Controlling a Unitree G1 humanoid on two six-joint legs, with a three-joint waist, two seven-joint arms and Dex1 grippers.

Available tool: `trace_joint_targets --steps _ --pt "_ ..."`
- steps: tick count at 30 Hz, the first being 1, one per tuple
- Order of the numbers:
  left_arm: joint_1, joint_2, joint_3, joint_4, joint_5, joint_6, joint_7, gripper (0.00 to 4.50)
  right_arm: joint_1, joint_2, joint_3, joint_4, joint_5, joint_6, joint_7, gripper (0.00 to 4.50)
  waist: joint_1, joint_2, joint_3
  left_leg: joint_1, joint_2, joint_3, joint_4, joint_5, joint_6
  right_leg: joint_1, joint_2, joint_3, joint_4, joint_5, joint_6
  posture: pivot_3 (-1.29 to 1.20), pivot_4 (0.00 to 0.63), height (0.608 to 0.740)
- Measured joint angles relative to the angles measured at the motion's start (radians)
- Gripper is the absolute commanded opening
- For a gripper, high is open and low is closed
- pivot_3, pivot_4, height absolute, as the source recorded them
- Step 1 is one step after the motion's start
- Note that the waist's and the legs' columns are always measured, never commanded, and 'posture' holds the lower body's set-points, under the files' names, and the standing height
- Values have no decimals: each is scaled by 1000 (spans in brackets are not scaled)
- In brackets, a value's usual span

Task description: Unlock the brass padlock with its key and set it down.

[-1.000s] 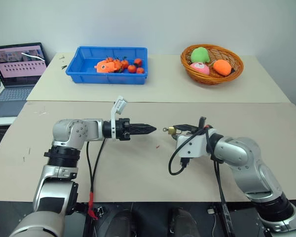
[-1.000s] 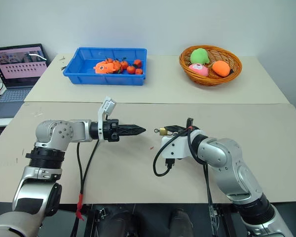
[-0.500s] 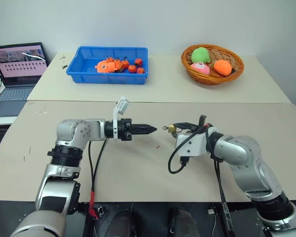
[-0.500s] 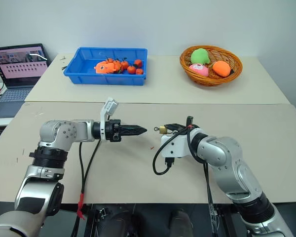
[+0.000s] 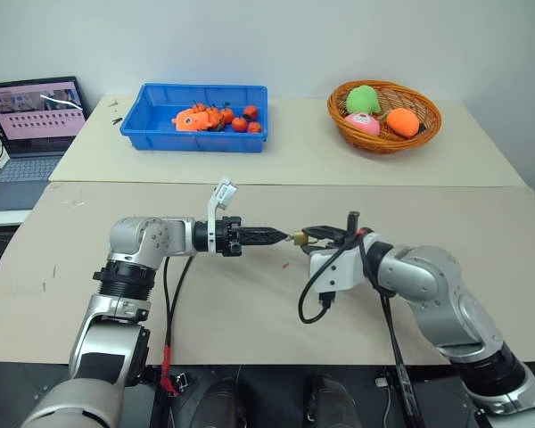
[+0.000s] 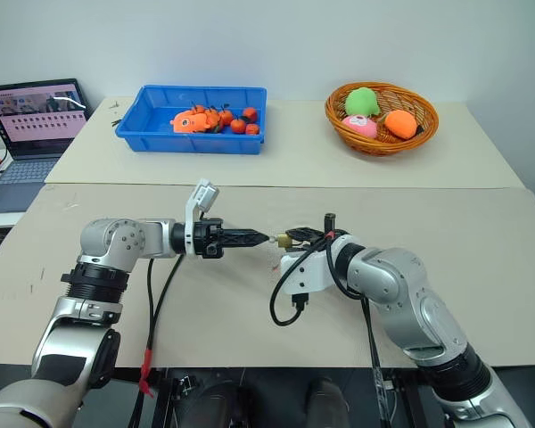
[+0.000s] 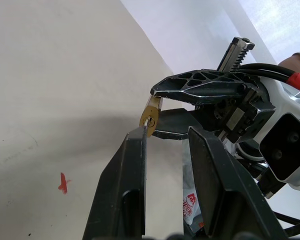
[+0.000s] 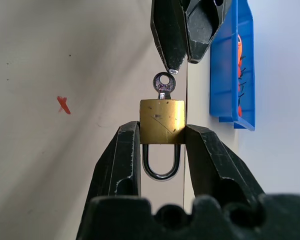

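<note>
My right gripper is shut on the brass padlock, pinching its body from both sides, with the silver shackle pointing back toward the wrist. The key sits in the keyhole, its round head sticking out toward my left gripper. That gripper points level at the padlock from the left. Its fingers stand a little apart with nothing between them, and one tip almost touches the key's head. Both grippers meet above the middle of the near table.
A small red mark lies on the table just below the grippers. On the far table stand a blue bin with orange toys and a wicker basket of plush fruit. A laptop sits at the far left.
The gap between my left fingertips and the padlock has closed. The right gripper brought the padlock a little to the left, and the left arm's elbow swung in.
</note>
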Motion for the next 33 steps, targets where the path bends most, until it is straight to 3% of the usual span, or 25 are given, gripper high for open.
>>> trace_joint_targets --steps 9,14,33 --pt "0 -13 -1 0 9 -2 0 1371 -6 0 0 0 32 -12 0 937 0 0 0 0 0 0 0 0 0 0 0 0 0 0 0 0 150 692" --pt "0 -15 -1 1 11 -3 1 46 -14 0 0 -1 35 -12 0 937 0 0 0 0 0 0 0 0 0 0 0 0 0 0 0 0 150 692" --pt "10 -17 -6 -19 30 -38 -5 46 -14 -3 -5 -2 37 -13 1 937 0 0 0 0 0 0 0 0 0 0 0 0 0 0 0 0 150 692"
